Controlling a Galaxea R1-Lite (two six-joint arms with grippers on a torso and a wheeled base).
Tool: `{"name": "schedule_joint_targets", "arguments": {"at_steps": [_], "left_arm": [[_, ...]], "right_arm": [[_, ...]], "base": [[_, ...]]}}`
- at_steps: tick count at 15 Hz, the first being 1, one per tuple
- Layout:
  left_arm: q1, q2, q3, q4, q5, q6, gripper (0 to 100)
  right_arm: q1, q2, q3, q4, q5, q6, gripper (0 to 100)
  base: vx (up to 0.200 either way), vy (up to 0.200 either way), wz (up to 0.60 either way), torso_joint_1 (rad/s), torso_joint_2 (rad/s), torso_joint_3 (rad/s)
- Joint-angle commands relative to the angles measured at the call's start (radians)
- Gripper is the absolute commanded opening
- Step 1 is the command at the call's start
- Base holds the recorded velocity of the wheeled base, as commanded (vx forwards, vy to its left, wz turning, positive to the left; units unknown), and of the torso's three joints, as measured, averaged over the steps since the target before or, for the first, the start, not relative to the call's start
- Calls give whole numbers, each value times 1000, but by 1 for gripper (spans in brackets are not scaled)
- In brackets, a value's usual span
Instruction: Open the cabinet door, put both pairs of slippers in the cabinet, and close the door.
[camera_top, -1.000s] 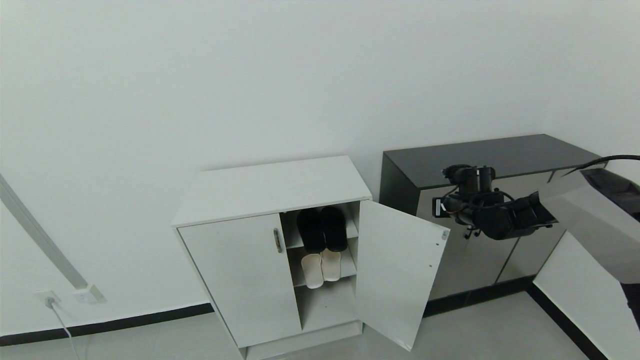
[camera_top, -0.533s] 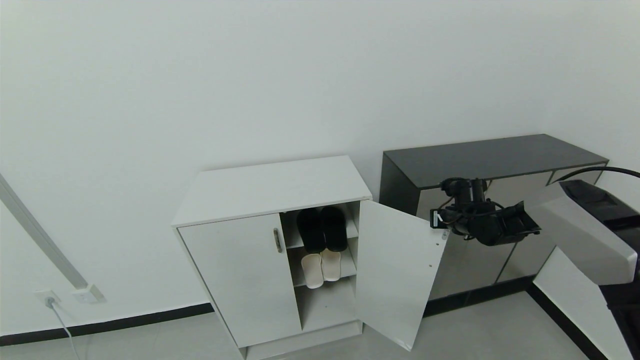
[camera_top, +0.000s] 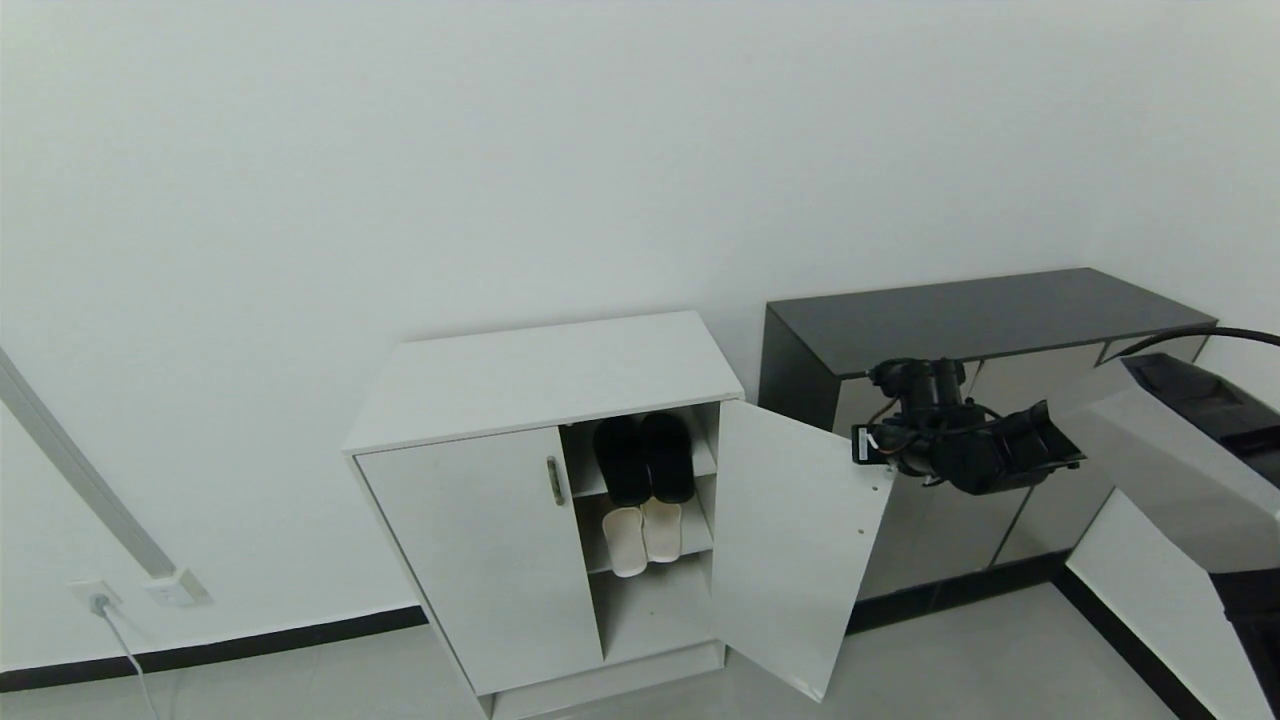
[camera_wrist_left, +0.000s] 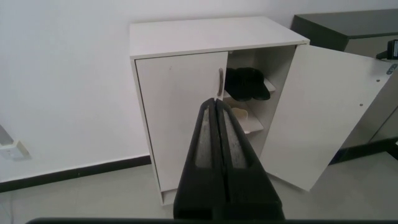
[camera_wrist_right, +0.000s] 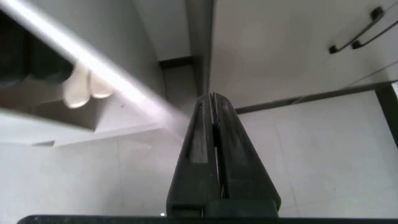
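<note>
The white cabinet (camera_top: 540, 375) has its left door closed and its right door (camera_top: 790, 530) swung open. Inside, black slippers (camera_top: 645, 458) lie on the upper shelf and white slippers (camera_top: 643, 535) on the shelf below. My right gripper (camera_top: 868, 445) is shut, with its tip at the open door's upper outer corner. In the right wrist view the shut gripper (camera_wrist_right: 213, 102) sits against the door's blurred edge, with the white slippers (camera_wrist_right: 87, 87) beyond. My left gripper (camera_wrist_left: 216, 107) is shut on nothing and hangs well in front of the cabinet (camera_wrist_left: 180, 81), facing the closed door.
A dark-topped sideboard (camera_top: 980, 315) stands against the wall just right of the cabinet, behind the open door. On the far left a wall socket (camera_top: 95, 597) with a cable sits low, under a slanted conduit (camera_top: 80, 470). Bare floor lies before the cabinet.
My right gripper has moved slightly down and a touch left, staying close to the open door's outer top corner. The door and the slippers have hardly shifted.
</note>
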Motion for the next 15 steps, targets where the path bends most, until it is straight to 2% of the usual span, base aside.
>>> {"name": "schedule_joint_targets", "arguments": {"at_steps": [1, 4, 7, 15], "left_arm": [[0, 1, 0, 0, 0, -1, 0], [0, 1, 0, 0, 0, -1, 0], [0, 1, 0, 0, 0, -3, 0], [0, 1, 0, 0, 0, -3, 0]], "right_arm": [[38, -67, 60, -5, 0, 0, 0], [95, -121, 155, -11, 1, 1, 0], [158, -173, 235, -75, 0, -2, 0], [194, -137, 316, -100, 0, 0, 0]], "base": [[0, 0, 0, 0, 0, 0], [0, 0, 0, 0, 0, 0], [0, 0, 0, 0, 0, 0], [0, 0, 0, 0, 0, 0]]}}
